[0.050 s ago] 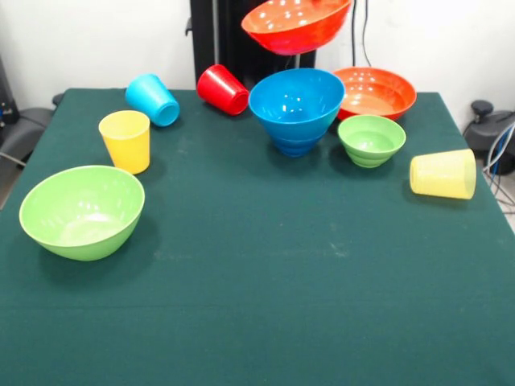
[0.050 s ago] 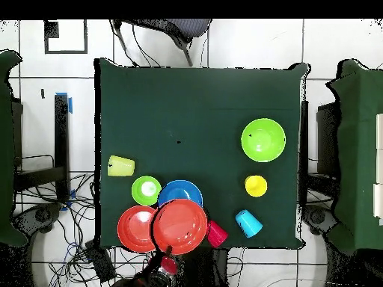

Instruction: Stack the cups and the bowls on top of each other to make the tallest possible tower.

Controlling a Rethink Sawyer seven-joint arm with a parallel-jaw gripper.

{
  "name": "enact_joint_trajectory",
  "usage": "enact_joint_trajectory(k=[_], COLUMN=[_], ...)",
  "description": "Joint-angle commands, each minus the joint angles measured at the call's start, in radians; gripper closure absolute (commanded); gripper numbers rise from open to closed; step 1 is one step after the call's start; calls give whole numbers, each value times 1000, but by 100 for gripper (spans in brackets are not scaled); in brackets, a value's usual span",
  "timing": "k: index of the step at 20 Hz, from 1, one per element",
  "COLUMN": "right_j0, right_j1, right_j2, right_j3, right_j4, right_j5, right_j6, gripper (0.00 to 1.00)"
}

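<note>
Hanging in the air above the far side of the table, one wide orange-red bowl (image 1: 296,24) sits tilted, its opening turned toward the camera in the front view. From overhead the same raised bowl (image 2: 180,226) overlaps the rim of the big blue bowl (image 2: 179,193) and part of the second orange-red bowl (image 2: 136,228). The gripper (image 2: 167,263) shows only as a dark and red shape at the raised bowl's edge nearest the robot; how far its fingers are spread, and how they grip the rim, cannot be told.

On the green table cloth (image 1: 265,305):
- big blue bowl (image 1: 296,108), upright, apparently resting on a smaller dark blue base
- second orange-red bowl (image 1: 374,92), upright, just behind and beside the blue one
- small green bowl (image 1: 371,140), upright, near the blue bowl
- big green bowl (image 1: 82,211), upright, well apart toward the near corner
- yellow cup (image 1: 125,141), standing
- light blue cup (image 1: 153,100) and red cup (image 1: 223,89), both on their sides
- ribbed pale yellow cup (image 1: 443,174), on its side near the table edge
</note>
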Motion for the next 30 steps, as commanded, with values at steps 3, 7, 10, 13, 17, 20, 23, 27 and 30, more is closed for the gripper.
enact_joint_trajectory(k=[3, 7, 10, 13, 17, 20, 23, 27, 30], right_j0=[172, 233, 257, 256, 236, 220, 202, 178, 158], right_j1=[163, 172, 187, 186, 176, 171, 195, 203, 245], right_j2=[-86, -88, -58, -17, 44, 81, 125, 174, 219], right_j3=[-138, -151, -139, -111, -67, -38, -13, 19, 26], right_j4=[-180, -259, -338, -409, -508, -562, -614, -660, -692], right_j5=[109, 123, 163, 215, 294, 341, 399, 453, 509], right_j6=[520, 675, 802, 890, 1004, 1066, 1137, 1203, 1270], gripper=[100, 100, 100, 100, 100, 100, 100, 100, 100])
